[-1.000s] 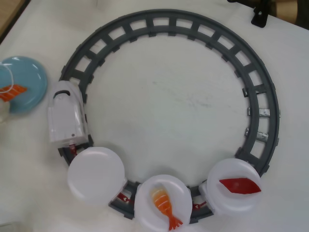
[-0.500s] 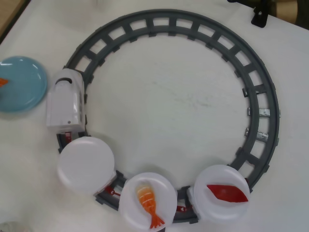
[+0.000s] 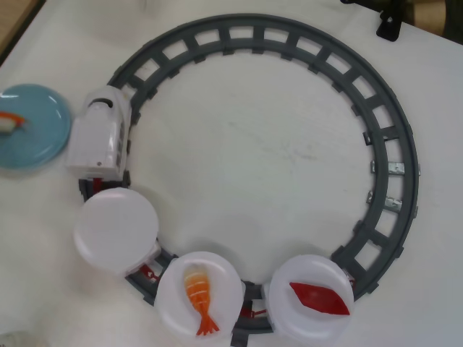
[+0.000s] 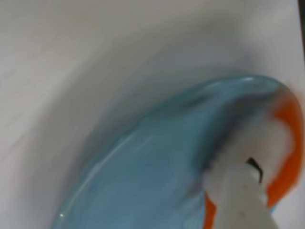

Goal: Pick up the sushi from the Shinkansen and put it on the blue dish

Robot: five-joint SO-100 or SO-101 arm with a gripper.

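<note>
The blue dish (image 3: 32, 126) lies at the left edge of the overhead view, beside the nose of the white Shinkansen (image 3: 101, 137). The sushi (image 3: 9, 121), orange over white, is on or just above the dish's left part, cut by the frame edge. The wrist view is blurred: the blue dish (image 4: 157, 176) fills the lower half, the sushi (image 4: 288, 143) is at the right, and a white finger (image 4: 240, 200) of my gripper (image 4: 248, 179) reaches up against it. Whether the jaws hold the sushi cannot be told. The arm is out of the overhead view.
The train stands on a grey circular track (image 3: 394, 144). Its first white plate (image 3: 116, 228) is bare, the second carries shrimp sushi (image 3: 199, 293), and the third a dark red tuna piece (image 3: 318, 298). A black clamp (image 3: 391, 22) sits at the top right.
</note>
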